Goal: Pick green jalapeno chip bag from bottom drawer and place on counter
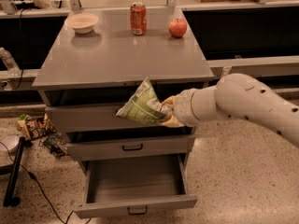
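Crinkled, glossy foil on the bag (141,107), pinched in the yellowish, rubbery-looking hand (166,113) in front of the upper drawers, just below the tabletop's edge. Smooth matt white plastic shell on the arm (247,101). Smooth grey metal with a faint sheen across the tabletop (117,55); duller grey metal inside the open drawer (135,181). Shiny metal can (138,18), waxy-skinned apple (177,27), matt pale bowl (81,22). Speckled, polished floor (233,171).
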Robot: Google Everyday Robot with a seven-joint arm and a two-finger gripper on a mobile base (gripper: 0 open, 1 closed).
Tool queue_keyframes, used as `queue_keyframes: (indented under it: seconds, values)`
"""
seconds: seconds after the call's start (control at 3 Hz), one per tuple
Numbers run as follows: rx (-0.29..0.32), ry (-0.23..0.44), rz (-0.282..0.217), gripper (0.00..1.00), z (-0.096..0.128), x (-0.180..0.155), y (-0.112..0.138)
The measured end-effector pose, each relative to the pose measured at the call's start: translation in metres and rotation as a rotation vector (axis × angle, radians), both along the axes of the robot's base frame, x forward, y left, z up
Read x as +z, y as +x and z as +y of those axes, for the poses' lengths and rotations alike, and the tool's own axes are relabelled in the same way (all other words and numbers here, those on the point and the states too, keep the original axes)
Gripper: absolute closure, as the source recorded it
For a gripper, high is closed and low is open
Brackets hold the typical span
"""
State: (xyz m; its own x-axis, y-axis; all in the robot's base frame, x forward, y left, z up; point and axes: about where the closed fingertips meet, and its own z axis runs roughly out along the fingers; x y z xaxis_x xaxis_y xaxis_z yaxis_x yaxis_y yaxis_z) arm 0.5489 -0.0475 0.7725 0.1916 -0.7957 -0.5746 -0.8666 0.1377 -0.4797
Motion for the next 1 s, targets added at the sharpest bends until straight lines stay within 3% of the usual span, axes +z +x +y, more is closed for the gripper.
queue_keyframes:
  seconds: [0.33,0.67,1.0]
  values:
    - [0.016,0.154,-0.081,1.00,-0.026,0.086,0.013]
    - [0.060,0.226,-0.078,1.00,-0.037,0.137,0.030]
    - [0.074,0.250,-0.050,1.00,-0.036,0.167,0.071]
